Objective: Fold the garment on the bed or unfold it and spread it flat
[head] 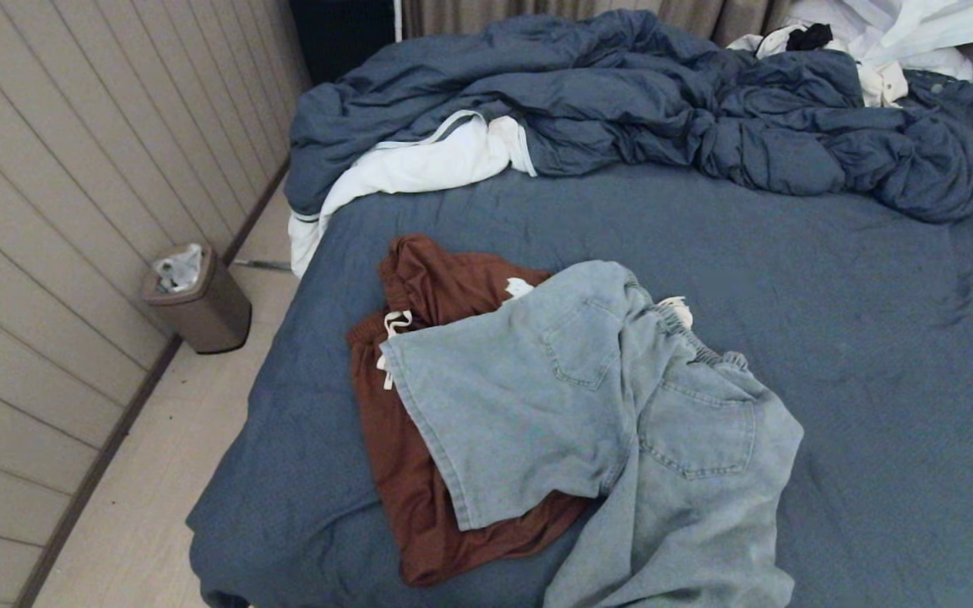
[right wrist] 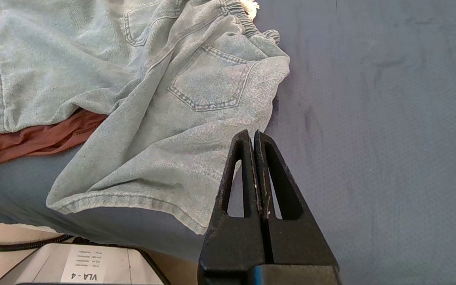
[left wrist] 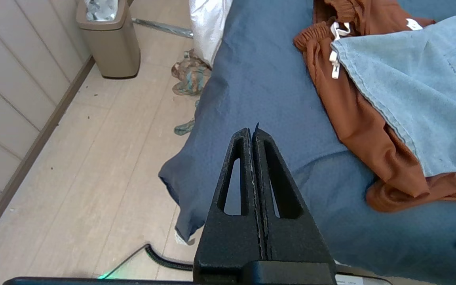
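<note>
Pre-start at the bed: my left gripper & right gripper hang back w/ jaws shut, empty, as denim shorts sprawl crumpled over rust shorts, awaiting flattening.

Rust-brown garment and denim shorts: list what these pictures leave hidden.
- Rust-brown garment: head view, mostly covered by the denim shorts; its full shape cannot be told.
- Denim shorts: head view, lower leg cut off by the bottom edge.
- Bin: contents too small to identify.
- Both grippers: absent from head view.
</note>
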